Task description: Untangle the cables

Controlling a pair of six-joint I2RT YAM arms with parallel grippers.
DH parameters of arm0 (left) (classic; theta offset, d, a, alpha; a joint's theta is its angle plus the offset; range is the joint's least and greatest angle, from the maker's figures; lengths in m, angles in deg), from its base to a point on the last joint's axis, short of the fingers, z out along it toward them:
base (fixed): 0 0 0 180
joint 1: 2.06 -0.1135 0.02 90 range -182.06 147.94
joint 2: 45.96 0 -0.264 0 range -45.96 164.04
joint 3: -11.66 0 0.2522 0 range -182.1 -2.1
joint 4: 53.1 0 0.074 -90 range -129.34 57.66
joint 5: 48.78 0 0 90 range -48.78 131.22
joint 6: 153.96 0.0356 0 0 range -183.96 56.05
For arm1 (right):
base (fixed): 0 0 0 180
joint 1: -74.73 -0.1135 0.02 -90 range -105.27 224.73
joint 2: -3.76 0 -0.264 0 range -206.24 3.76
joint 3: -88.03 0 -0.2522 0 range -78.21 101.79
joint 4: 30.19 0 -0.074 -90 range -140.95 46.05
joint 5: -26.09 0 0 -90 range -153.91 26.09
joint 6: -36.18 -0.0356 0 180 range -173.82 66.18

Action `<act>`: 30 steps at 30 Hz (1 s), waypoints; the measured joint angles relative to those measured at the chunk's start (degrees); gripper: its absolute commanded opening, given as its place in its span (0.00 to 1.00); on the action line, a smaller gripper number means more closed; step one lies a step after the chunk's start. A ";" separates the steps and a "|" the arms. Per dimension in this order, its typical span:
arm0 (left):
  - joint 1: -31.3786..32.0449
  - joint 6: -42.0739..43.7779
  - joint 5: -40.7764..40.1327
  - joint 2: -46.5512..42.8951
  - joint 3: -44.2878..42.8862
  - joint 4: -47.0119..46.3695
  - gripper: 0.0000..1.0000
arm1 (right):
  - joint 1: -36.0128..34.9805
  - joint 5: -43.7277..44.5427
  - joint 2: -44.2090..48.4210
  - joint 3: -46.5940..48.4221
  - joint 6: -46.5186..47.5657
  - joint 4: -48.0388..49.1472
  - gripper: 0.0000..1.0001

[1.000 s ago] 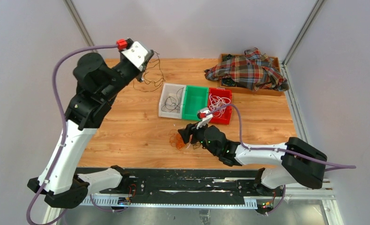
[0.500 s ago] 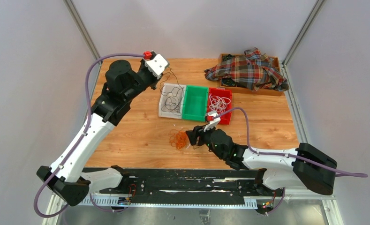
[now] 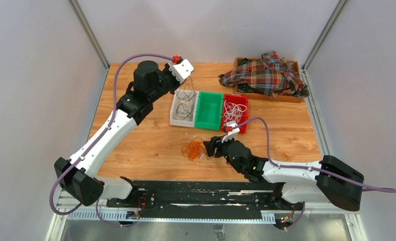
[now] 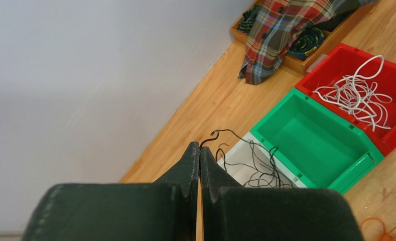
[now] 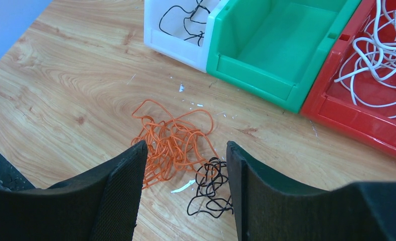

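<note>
My left gripper (image 4: pixel 200 148) is shut on a thin black cable (image 4: pixel 236 134), which hangs from its tips down over the white bin (image 3: pixel 183 107); more black cables lie in that bin (image 5: pixel 185 17). White cables (image 5: pixel 381 45) fill the red bin (image 3: pixel 234 112). A tangle of orange cables (image 5: pixel 170 140) lies on the table with a small black cable clump (image 5: pixel 211 188) beside it. My right gripper (image 5: pixel 185 165) is open and empty, low over these, with the black clump between its fingers. In the top view the right gripper (image 3: pixel 212 146) sits just right of the orange tangle (image 3: pixel 192 149).
An empty green bin (image 3: pixel 209 109) stands between the white and red bins. A wooden tray (image 3: pixel 293 65) with a plaid cloth (image 3: pixel 266 74) over it stands at the back right. Walls close in on both sides of the table.
My left arm has swung right and forward, carrying the black cable from the back left to above the white bin. My right gripper has shifted slightly right beside the orange tangle.
</note>
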 measured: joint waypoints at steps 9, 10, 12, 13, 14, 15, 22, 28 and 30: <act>0.00 2.78 -0.70 3.89 -0.13 0.13 0.00 | 0.04 0.31 1.36 -0.61 0.00 -0.44 0.59; 0.00 3.21 -0.90 4.68 -0.13 0.31 0.00 | 0.04 0.50 1.79 -0.70 0.00 -0.55 0.59; 0.00 3.67 -1.20 5.70 -0.13 0.90 0.00 | 0.17 0.79 2.49 -0.83 0.00 -0.74 0.59; 0.00 3.89 -1.29 6.38 -0.13 1.31 0.00 | 0.28 0.83 2.60 -0.83 0.00 -0.81 0.59; 0.00 4.09 -1.51 6.88 -0.13 1.64 0.01 | 0.35 0.98 2.75 -0.83 0.00 -0.83 0.59; 0.00 4.31 -1.68 7.41 -0.13 1.99 0.01 | 0.42 1.05 2.84 -0.85 0.00 -0.85 0.59; -0.39 8.28 -5.14 12.46 -0.37 2.73 0.00 | 0.44 1.07 2.89 -0.85 0.00 -1.97 0.59; -1.55 10.12 -6.78 17.75 0.13 1.51 0.00 | 0.63 1.18 2.99 -0.83 0.00 -3.13 0.59; -1.75 10.32 -7.04 18.80 1.33 0.00 0.00 | 1.09 1.16 3.30 -0.83 0.00 -3.65 0.59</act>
